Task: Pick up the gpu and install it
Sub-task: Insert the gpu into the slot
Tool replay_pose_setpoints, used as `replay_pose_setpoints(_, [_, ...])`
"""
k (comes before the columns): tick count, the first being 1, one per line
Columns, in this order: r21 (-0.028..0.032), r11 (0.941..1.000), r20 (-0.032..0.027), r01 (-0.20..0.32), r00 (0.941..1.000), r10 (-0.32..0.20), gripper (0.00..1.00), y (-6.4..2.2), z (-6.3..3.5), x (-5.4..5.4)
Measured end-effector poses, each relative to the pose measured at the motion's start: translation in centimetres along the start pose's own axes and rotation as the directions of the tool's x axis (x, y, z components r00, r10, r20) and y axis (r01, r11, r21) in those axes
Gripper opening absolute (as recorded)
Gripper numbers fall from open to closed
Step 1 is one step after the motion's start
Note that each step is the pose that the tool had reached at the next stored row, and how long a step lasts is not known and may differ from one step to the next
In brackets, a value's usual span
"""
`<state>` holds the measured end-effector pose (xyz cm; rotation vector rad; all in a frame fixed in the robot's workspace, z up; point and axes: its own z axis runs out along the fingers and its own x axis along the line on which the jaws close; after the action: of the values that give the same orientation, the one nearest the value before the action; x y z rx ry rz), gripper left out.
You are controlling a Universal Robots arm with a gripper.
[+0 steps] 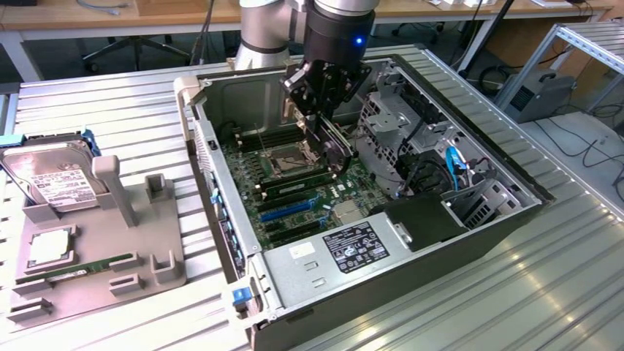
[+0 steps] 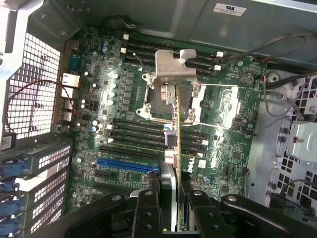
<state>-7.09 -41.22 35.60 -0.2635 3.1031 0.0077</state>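
- At the exterior view's left, a grey holder tray (image 1: 146, 241) is seen beside the case, with a silver hard drive (image 1: 54, 183) and a green memory stick (image 1: 83, 267) resting in it. Neither is touched by the arm.
- In the middle of the exterior view, the open computer case (image 1: 322, 292) is laid on its side, so the motherboard (image 1: 292, 186) faces up.
- Above the motherboard, in the upper centre of the exterior view, the gpu (image 1: 332, 142) is held on edge, clear of the board. In the wrist view its silver bracket (image 2: 174, 67) is the end farthest from the fingers.
- The gripper (image 1: 317, 99) is closed partway, its jaws clamped on the card's two flat faces; nothing else is gripped.
- The step in hand is judged to be the holding of the card over the motherboard before its lining-up, with the expansion slots (image 2: 126, 163) lying crosswise to the card's line.
- For a clean seating, the card's edge is best kept parallel to the slot and its bracket matched to the rear opening. A tilted card is likely to bind.
- At the exterior view's right, the drive cage (image 1: 390, 124) and a blue cable (image 1: 451, 164) stand near; snagging there is judged a risk.
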Motion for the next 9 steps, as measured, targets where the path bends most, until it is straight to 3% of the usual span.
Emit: replay_pose_setpoints(9, [-0.0006, 0.9998, 0.0000, 0.019, 0.9998, -0.019, 0.27, 0.00, 0.00, 0.00])
